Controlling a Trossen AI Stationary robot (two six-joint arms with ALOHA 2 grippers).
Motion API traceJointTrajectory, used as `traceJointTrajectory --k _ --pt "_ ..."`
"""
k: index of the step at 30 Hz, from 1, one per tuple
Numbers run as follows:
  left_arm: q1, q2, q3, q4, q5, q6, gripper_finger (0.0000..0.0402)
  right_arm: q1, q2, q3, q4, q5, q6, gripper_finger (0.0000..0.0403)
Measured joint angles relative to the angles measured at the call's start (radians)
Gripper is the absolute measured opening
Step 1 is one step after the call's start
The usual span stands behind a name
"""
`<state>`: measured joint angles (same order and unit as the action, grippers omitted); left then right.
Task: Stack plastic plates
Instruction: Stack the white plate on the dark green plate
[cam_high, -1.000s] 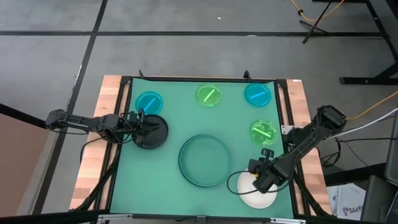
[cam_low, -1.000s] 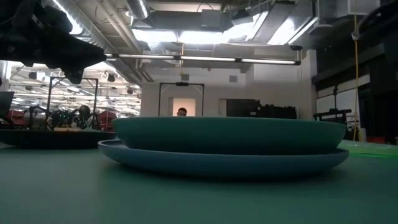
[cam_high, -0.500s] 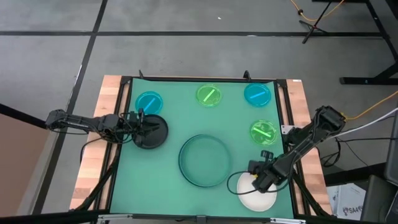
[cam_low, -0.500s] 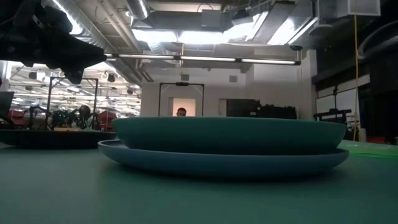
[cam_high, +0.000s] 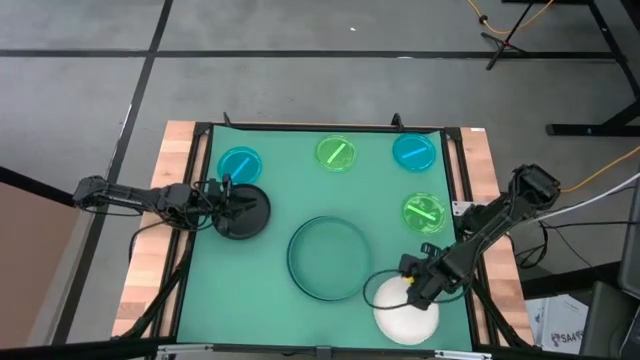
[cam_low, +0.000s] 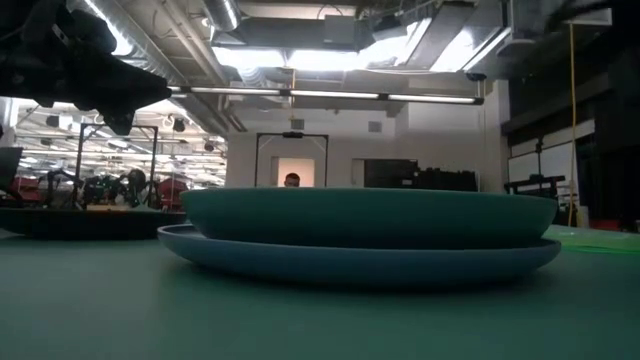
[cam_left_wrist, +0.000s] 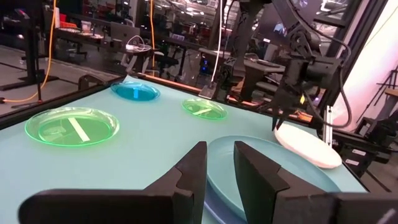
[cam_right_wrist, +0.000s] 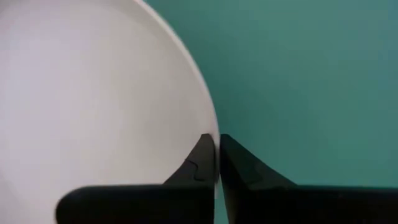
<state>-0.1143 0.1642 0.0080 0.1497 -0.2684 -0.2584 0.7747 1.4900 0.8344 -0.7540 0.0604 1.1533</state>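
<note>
A white plate is at the near right, with my right gripper shut on its rim. A large dark-green plate rests inside a blue plate at the table's middle. A black plate lies flat at the left. My left gripper hovers over it, fingers a little apart, nothing between them. Small cyan plates and lime-green plates lie along the far and right sides. My right gripper pinches the white plate's rim between its two fingers, one finger over the plate's face and one outside its edge. The fingers come from above, slanting down from the table's right. In the left wrist view the plate sits tilted, the held edge higher.
The green mat is bare at the near left and between the stack and the small plates. Black frame rails and wooden table edges border it. Beyond the table is a workshop room with a person far off.
The white plate has shifted a little toward the table's left and near edges with my right gripper on its rim. My left gripper and the other plates have stayed where they were.
</note>
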Motion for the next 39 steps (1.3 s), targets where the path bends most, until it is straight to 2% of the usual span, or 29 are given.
traceJointTrajectory --k 7,14,26,33,39 --pt "0.000 0.000 0.000 0.000 0.000 -0.001 0.0075 -0.083 -0.050 0.063 -0.001 -0.008 -0.001 0.0000" --pt "0.000 0.000 0.000 0.000 0.000 -0.001 0.0075 -0.166 -0.060 0.125 0.015 -0.006 -0.077 0.0000" --pt "0.000 0.000 0.000 0.000 0.000 -0.001 0.0075 -0.392 -0.051 0.128 0.275 0.234 -0.144 0.0000" --pt "0.000 0.000 0.000 0.000 0.000 -0.001 0.0075 -0.473 0.040 0.128 0.364 0.205 -0.211 0.0000" --pt "0.000 0.000 0.000 0.000 0.000 -0.001 0.0075 -0.490 0.129 0.128 0.396 0.164 -0.238 0.0000"
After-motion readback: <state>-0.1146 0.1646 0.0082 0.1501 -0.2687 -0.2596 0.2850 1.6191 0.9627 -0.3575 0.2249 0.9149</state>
